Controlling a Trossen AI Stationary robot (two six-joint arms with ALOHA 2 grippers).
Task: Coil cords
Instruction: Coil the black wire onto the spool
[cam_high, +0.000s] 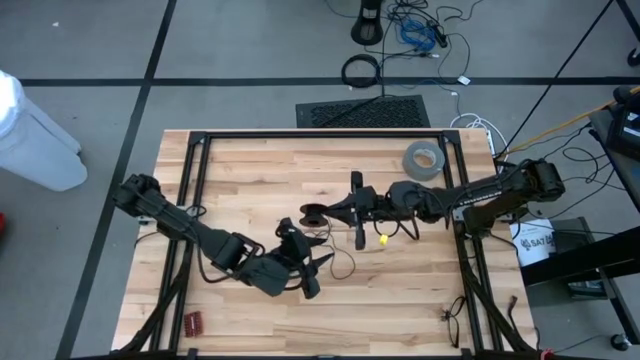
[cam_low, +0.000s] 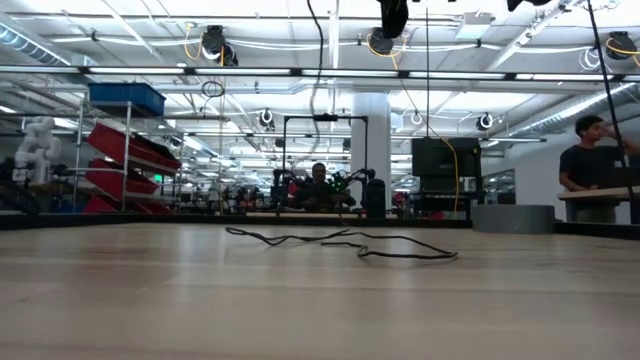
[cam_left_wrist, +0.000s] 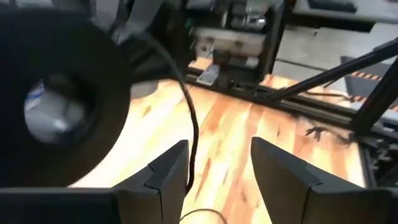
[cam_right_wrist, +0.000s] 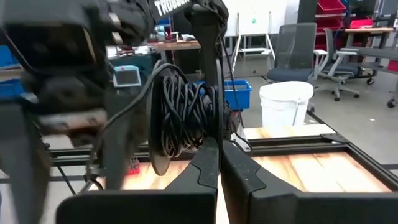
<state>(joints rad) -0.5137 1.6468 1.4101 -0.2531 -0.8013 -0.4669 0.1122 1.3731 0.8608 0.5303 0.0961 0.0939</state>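
So we've got the left gripper (cam_high: 318, 268) hovering over the front middle of the wooden table (cam_high: 250, 170), its two fingers (cam_left_wrist: 166, 177) spread apart with nothing clamped between them. From the left wrist view, the thin black cord (cam_left_wrist: 189, 127) hangs down right between those fingers, and we can't tell whether it touches either one. From table height we see more of the cord lying in loose loops on the wood. The right gripper (cam_high: 358, 238) sits near the middle of the table, fingers pressed tight together. Just ahead of it we see a black spool (cam_right_wrist: 180, 121) wrapped with dark wire. A grey tape roll (cam_high: 421, 160) lies at the back right.
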